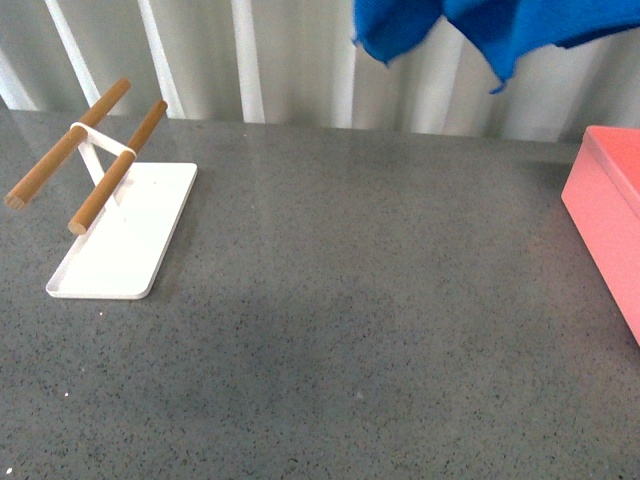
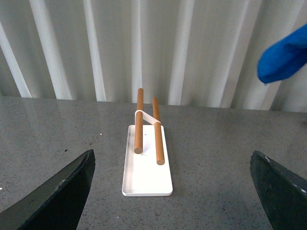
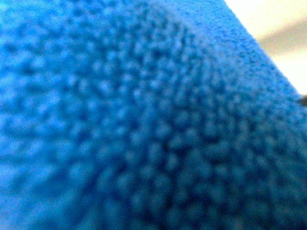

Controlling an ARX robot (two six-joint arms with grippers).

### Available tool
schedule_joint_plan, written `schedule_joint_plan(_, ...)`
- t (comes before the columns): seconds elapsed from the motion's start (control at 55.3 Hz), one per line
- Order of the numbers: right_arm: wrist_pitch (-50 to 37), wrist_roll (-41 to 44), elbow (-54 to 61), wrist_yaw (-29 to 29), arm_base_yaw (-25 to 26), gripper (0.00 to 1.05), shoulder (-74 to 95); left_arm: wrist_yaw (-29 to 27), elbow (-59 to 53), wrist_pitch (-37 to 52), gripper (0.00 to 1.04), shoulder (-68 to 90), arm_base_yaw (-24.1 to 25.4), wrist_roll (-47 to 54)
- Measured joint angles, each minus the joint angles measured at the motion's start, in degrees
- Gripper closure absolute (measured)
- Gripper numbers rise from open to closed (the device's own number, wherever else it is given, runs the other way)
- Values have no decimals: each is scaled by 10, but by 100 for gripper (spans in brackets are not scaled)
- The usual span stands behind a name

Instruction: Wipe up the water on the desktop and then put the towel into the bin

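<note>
The blue towel [image 1: 480, 25] hangs high above the back of the desktop [image 1: 360, 300], its lower corners dangling at the top of the front view. A corner of the towel [image 2: 283, 57] also shows in the left wrist view. My right gripper is shut on the towel; its fingers are hidden, because blue fluff of the towel [image 3: 144, 124] fills most of the right wrist view. The pink bin [image 1: 610, 210] stands at the right edge of the desktop, below and right of the towel. My left gripper [image 2: 172, 191] is open and empty, low over the desktop [image 2: 216, 158]. No water is visible.
A white tray [image 1: 125, 235] with two wooden rods [image 1: 90, 150] on a stand sits at the left of the desktop; the tray [image 2: 146, 167] lies ahead of my left gripper. A white corrugated wall [image 1: 250, 60] runs behind the desktop.
</note>
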State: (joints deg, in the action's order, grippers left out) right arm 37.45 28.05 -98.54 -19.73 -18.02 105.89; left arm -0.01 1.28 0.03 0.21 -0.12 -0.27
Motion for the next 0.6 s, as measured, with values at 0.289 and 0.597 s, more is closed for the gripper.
schedule_joint_plan(0.289,53,-158,39,-83,76,99,-49,0,0,0,7,0,0,0)
schedule_joint_plan(0.597,32,-272,162,-93,148,99,-86,0,0,0,7,0,0,0)
